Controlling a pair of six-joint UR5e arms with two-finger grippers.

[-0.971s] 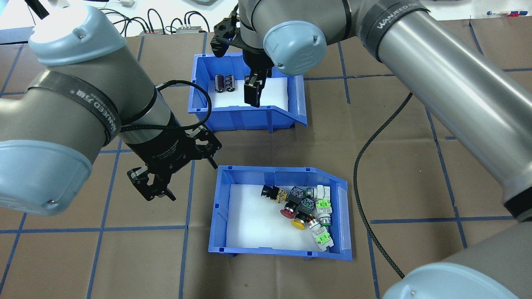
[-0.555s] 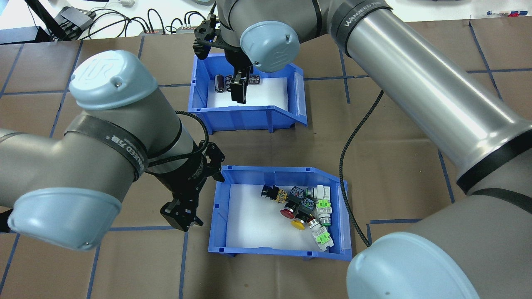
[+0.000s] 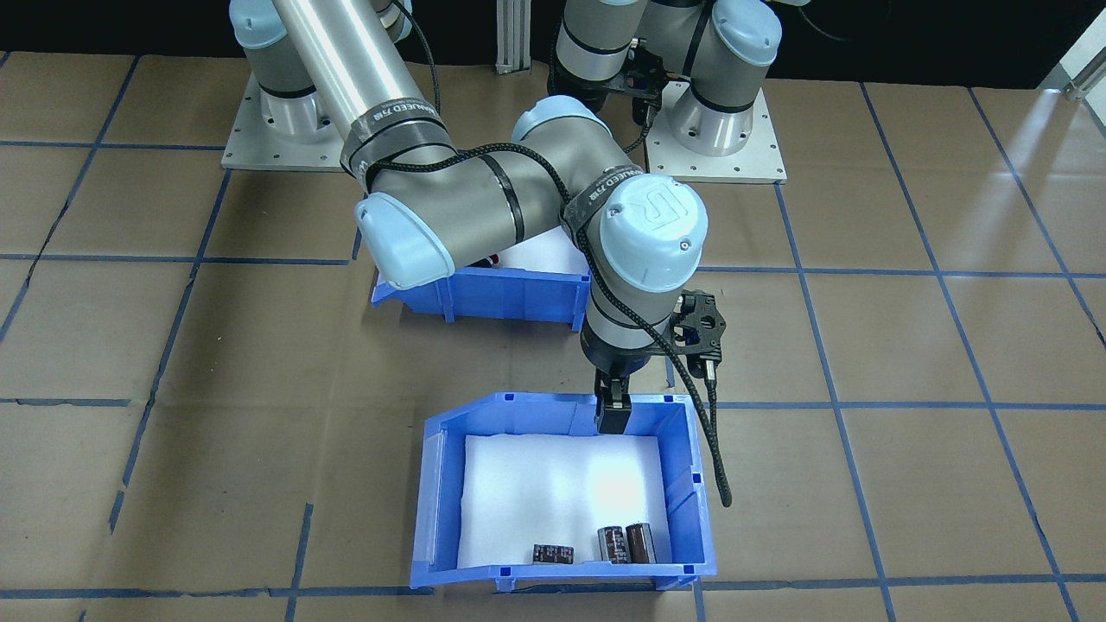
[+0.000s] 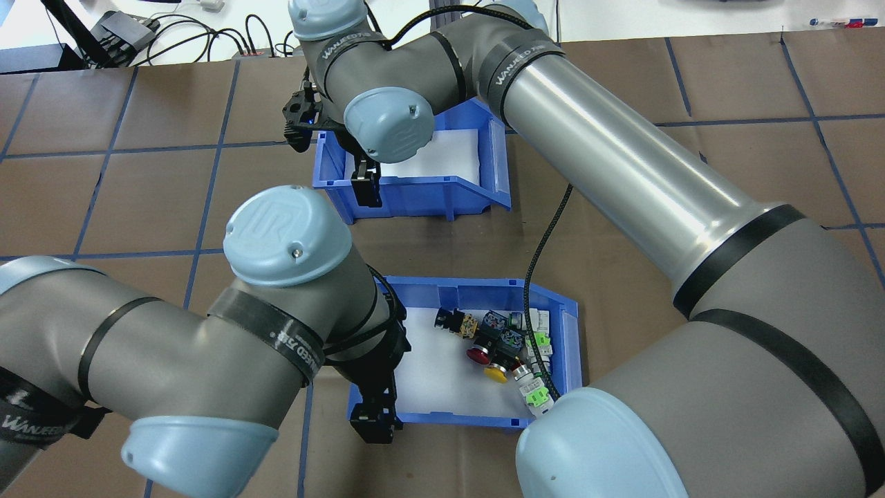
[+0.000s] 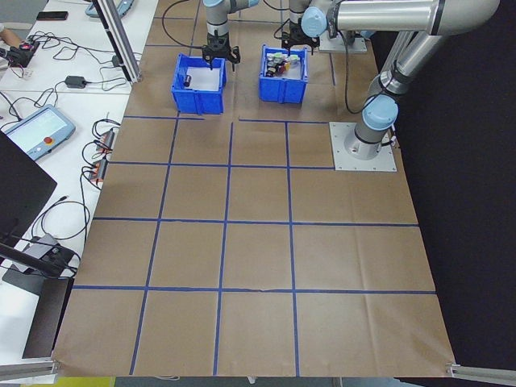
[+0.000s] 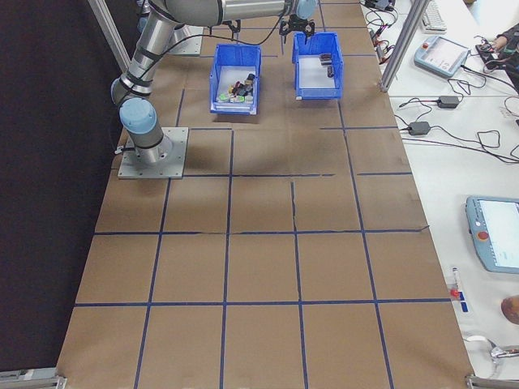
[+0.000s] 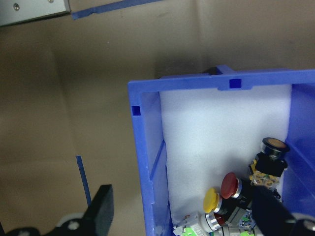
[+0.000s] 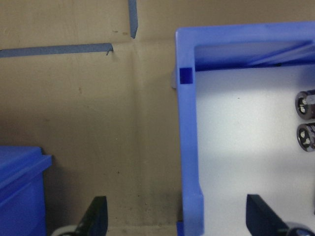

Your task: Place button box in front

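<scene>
Both arms have closed in on their bins within a second. The left gripper (image 4: 373, 422), earlier open over bare table beside the button box (image 4: 567, 325), now hovers above that box's near-left wall (both fingers above the rim). The right gripper (image 4: 365, 188) has left the far bin's (image 4: 415, 194) floor for its near wall, jaws likewise still above it.

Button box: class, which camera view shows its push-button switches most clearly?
The overhead exterior view shows the button box best: its switches lie almost unobstructed. The left wrist-mounted view crops the cluster at the frame's bottom, arms hide them in the front-facing view, and the side views show them tiny.
</scene>
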